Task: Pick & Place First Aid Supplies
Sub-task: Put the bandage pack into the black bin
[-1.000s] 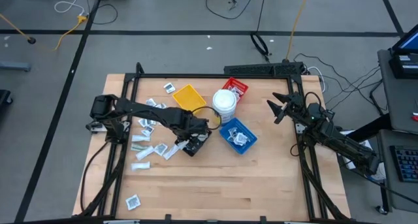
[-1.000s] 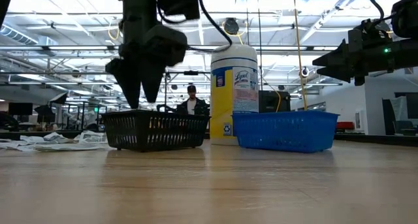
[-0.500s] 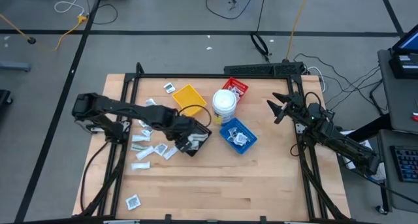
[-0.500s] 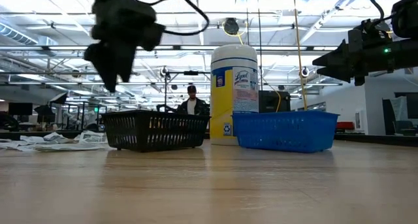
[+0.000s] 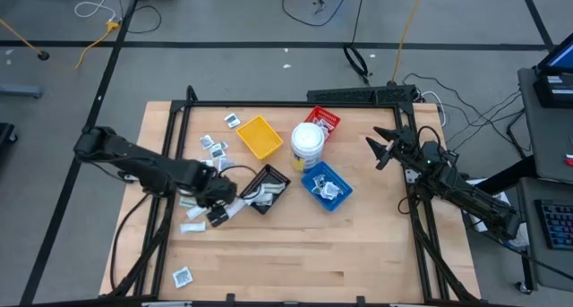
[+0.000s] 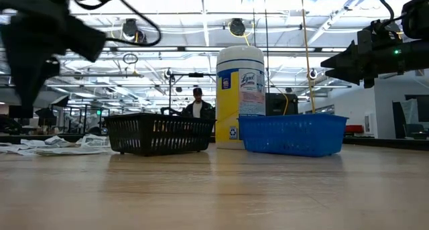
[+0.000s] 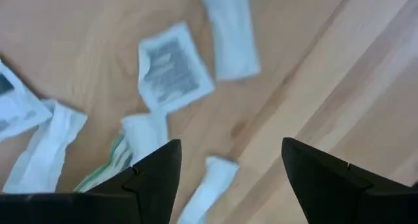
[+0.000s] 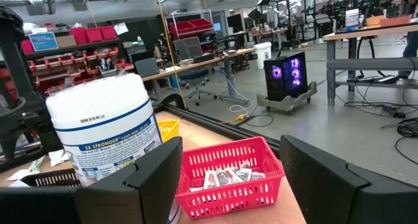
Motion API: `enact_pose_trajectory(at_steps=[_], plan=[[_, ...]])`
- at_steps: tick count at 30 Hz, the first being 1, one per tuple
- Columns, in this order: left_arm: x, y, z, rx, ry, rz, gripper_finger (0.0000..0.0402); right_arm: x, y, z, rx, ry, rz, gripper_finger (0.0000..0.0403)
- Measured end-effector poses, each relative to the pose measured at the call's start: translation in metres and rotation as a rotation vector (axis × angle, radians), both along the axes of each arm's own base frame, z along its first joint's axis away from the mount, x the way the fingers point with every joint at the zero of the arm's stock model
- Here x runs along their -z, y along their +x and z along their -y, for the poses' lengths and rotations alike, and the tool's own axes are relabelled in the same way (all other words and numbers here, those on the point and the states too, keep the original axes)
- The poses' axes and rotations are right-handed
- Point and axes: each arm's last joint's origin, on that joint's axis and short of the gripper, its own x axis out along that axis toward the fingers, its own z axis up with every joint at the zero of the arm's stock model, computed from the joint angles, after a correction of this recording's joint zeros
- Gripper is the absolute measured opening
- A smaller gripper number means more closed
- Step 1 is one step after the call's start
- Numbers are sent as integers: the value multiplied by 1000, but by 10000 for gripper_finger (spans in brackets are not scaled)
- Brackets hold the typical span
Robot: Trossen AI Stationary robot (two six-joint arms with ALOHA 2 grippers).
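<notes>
The first aid supplies are small white packets (image 5: 211, 146) lying loose on the wooden table's left part. More lie in the blue tray (image 5: 325, 183), the red tray (image 5: 322, 121) and the black tray (image 5: 269, 183). My left gripper (image 5: 218, 212) hangs open over the loose packets, left of the black tray and pointing down. Its wrist view shows a square printed packet (image 7: 171, 67) and pale strips (image 7: 228, 31) flat on the wood below its open fingers (image 7: 228, 152). My right gripper (image 5: 378, 151) waits open and level at the table's right side.
A yellow tray (image 5: 260, 135) and a round white tub (image 5: 307, 140) stand at the back middle. One packet (image 5: 183, 275) lies alone near the front left corner. Black frame rails (image 5: 170, 155) run along both sides. Bare wood lies along the near edge.
My left gripper has swung from above the black tray toward the table's left edge, and now stands over the loose packets. It has stayed open and empty, and the arm has folded back toward its base. The packets have not moved.
</notes>
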Motion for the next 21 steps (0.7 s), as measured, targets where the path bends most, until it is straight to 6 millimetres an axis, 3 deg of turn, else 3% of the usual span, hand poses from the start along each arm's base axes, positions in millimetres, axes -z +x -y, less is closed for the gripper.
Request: enact_pose_trajectory(at_steps=[10, 21], plan=[[12, -49, 18, 99, -6, -155, 271, 0, 0, 0, 0, 1, -1, 254], [24, -54, 45, 84, 19, -182, 271, 0, 0, 0, 0, 0, -1, 254]])
